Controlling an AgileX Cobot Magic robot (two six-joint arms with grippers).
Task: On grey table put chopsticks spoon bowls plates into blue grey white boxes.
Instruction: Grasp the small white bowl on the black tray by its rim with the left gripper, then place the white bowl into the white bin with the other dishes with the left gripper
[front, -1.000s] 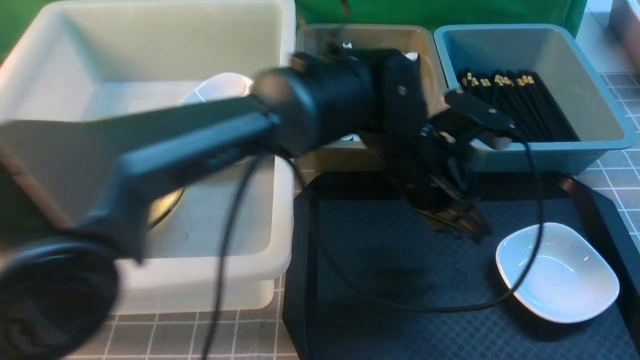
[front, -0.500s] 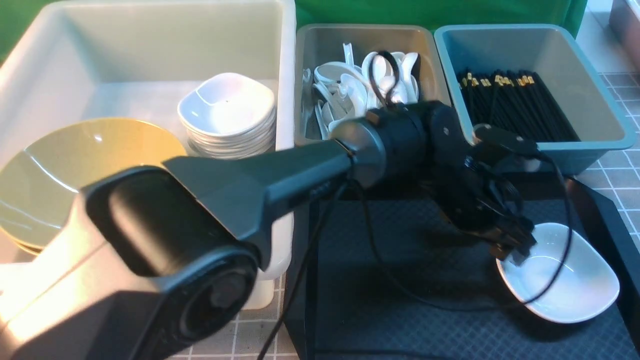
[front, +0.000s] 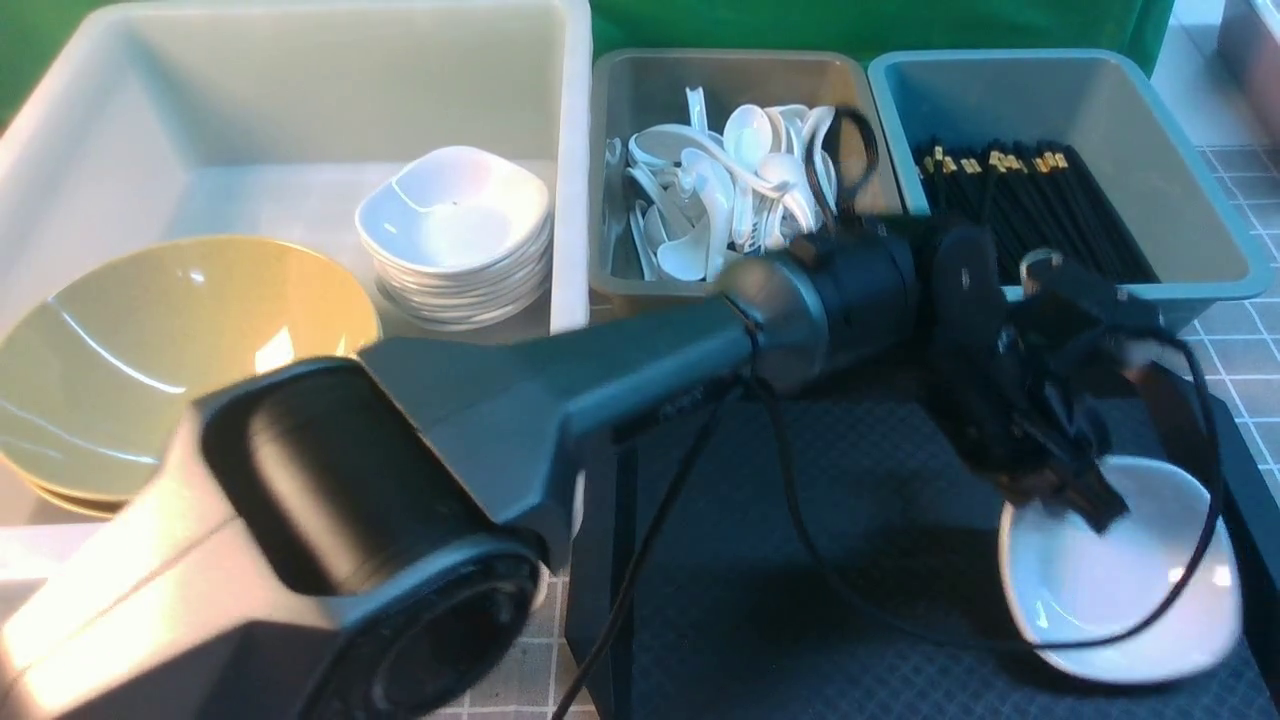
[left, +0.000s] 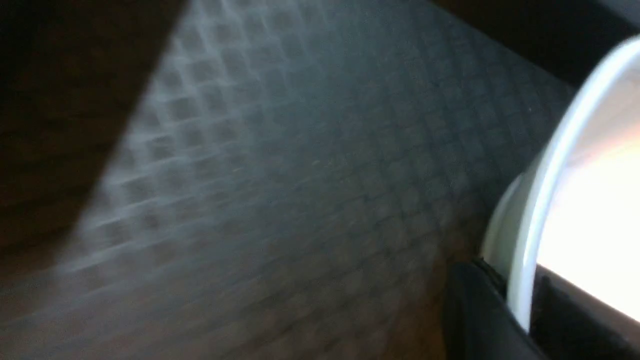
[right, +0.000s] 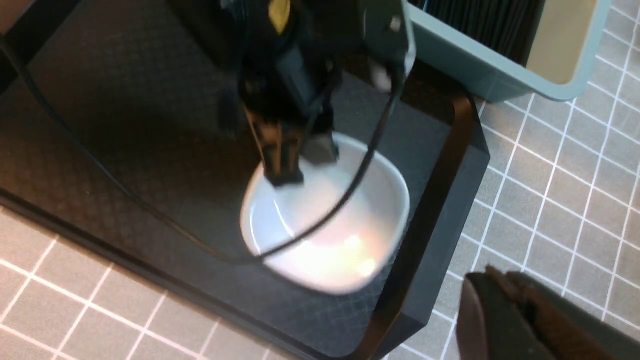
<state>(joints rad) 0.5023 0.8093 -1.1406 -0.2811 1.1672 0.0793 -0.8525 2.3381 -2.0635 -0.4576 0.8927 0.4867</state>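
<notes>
A white rounded-square plate (front: 1120, 590) is gripped at its rim by the left claw (front: 1070, 510) over the dark tray (front: 800, 600); the right claw (right: 505, 310) is kept closed.

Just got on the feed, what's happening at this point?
The left gripper is shut on the rim of the white dish at the dark tray. A stack of white dishes is already in the white box, spoons are in the grey one and chopsticks in the blue one.
</notes>
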